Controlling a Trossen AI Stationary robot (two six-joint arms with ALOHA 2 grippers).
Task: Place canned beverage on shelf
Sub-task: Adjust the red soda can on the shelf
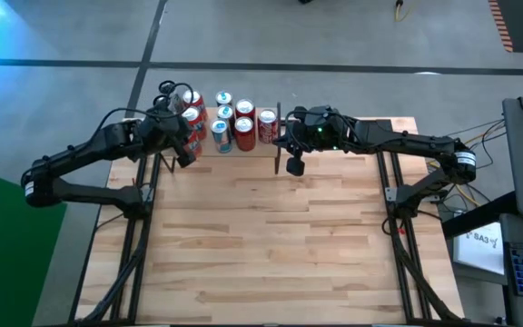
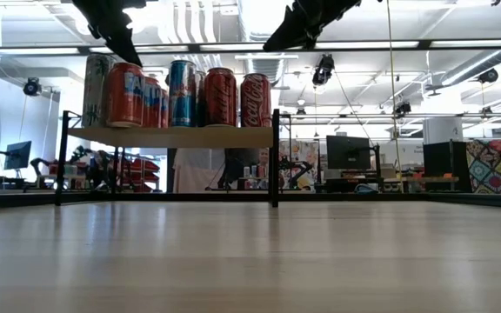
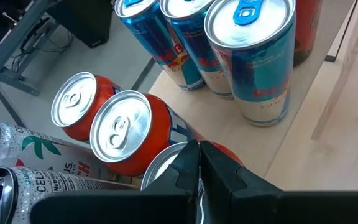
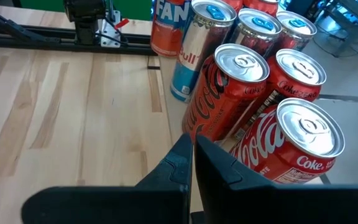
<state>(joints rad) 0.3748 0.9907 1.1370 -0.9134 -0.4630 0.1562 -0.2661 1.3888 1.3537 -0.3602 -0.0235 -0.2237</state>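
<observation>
Cans [image 2: 181, 91] | red, blue, orange, silver; upright on light-wood shelf [image 2: 172, 136]

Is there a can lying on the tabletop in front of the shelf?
No, the low view shows bare tabletop before the shelf; all cans stand on it.

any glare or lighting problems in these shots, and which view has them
High view: a blue-cyan cast washes the floor at the upper left corner. Low view: bright ceiling lights backlight the scene, so the cans on the shelf look dim and the tabletop reflects a pale sheen. Left wrist view: the can tops shine, though not blown out.
</observation>
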